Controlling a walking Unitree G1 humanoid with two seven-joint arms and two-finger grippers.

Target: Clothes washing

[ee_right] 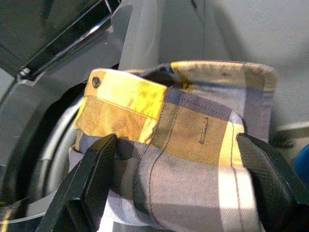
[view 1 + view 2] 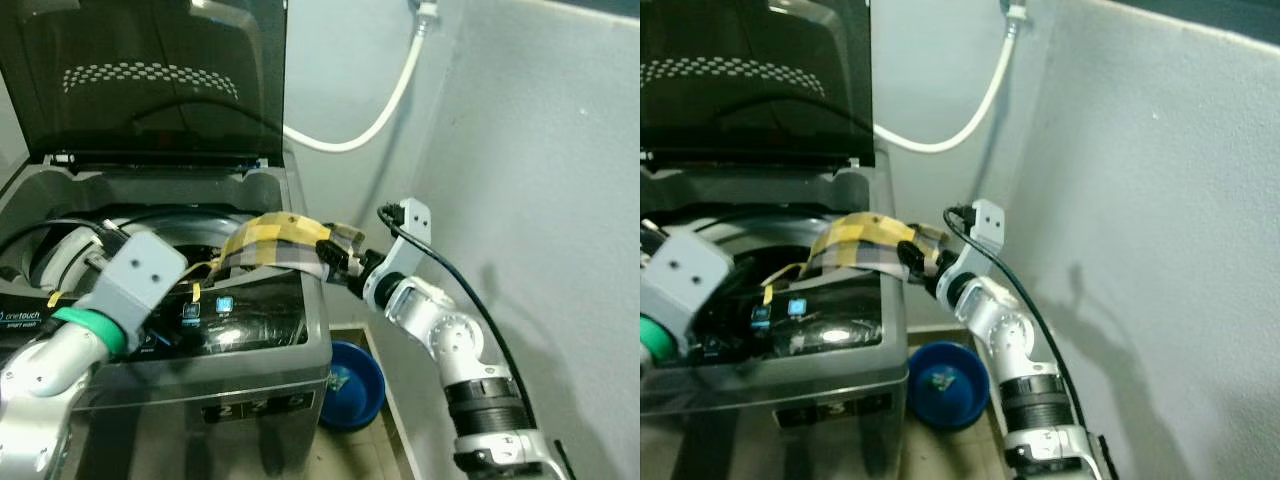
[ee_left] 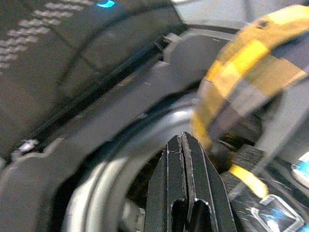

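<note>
A yellow and grey plaid garment (image 2: 277,243) lies draped over the right rim of the top-load washing machine (image 2: 300,180), whose dark lid (image 2: 150,70) stands raised. My right gripper (image 1: 176,140) is at the garment's right end, gripping the bunched cloth (image 1: 193,140) between its fingers. My left gripper (image 3: 182,140) hovers over the steel drum rim (image 3: 120,159), its two fingers pressed together and holding nothing. The left wrist block (image 2: 140,270) hides those fingers in the head views.
A blue basin (image 2: 352,385) sits on the floor between the machine and the grey wall (image 2: 560,200) on the right. A white hose (image 2: 392,95) curves down the back wall. The control panel (image 2: 225,322) runs along the machine's front edge.
</note>
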